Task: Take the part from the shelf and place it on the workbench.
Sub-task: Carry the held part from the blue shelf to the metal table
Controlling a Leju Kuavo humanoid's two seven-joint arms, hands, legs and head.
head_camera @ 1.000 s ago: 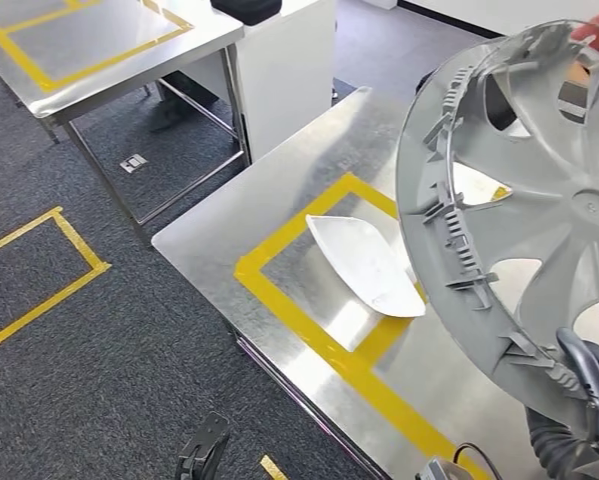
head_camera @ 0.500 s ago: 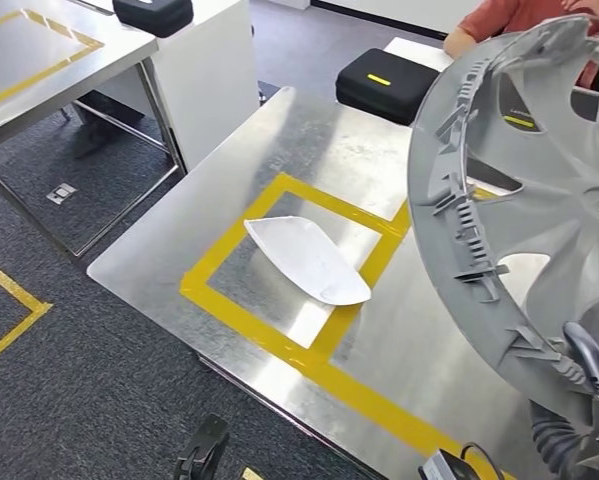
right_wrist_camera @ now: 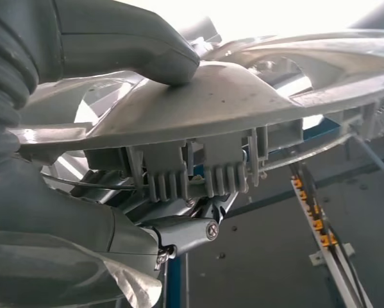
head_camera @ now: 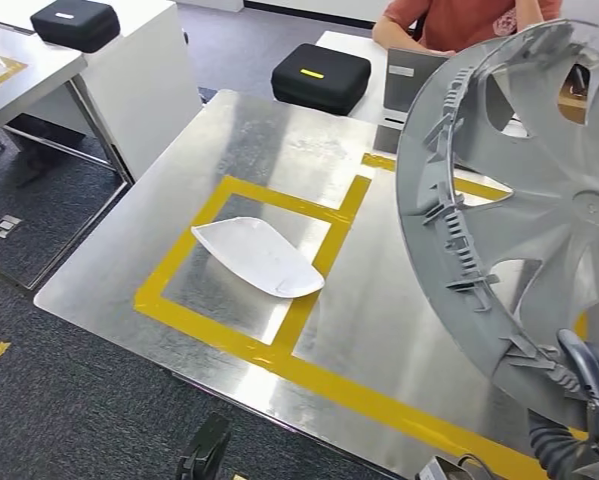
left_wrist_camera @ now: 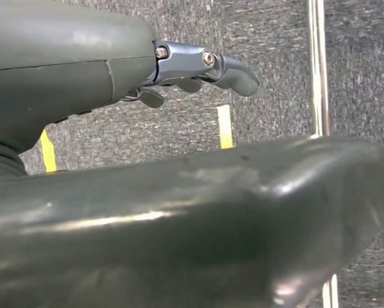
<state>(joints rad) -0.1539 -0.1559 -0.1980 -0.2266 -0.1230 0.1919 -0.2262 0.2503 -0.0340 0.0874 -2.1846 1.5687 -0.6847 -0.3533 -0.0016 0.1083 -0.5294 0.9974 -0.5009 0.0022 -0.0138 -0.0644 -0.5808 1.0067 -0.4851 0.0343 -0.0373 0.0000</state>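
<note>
Above the right side of the steel workbench [head_camera: 205,150], the right hand [head_camera: 586,400] still grips the grey plastic wheel cover [head_camera: 522,200] by its lower rim. Camera swing has carried the white curved panel [head_camera: 257,258] leftward. Left hand [left_wrist_camera: 199,67] hangs with fingers loosely extended, holding nothing.

Matt grey plastic part [head_camera: 522,200], workbench [head_camera: 266,140] — shiny brushed metal

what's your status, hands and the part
Right hand grips hubcap, held up over workbench. Left hand open, hanging low. White shell lies in the left taped box.
</note>
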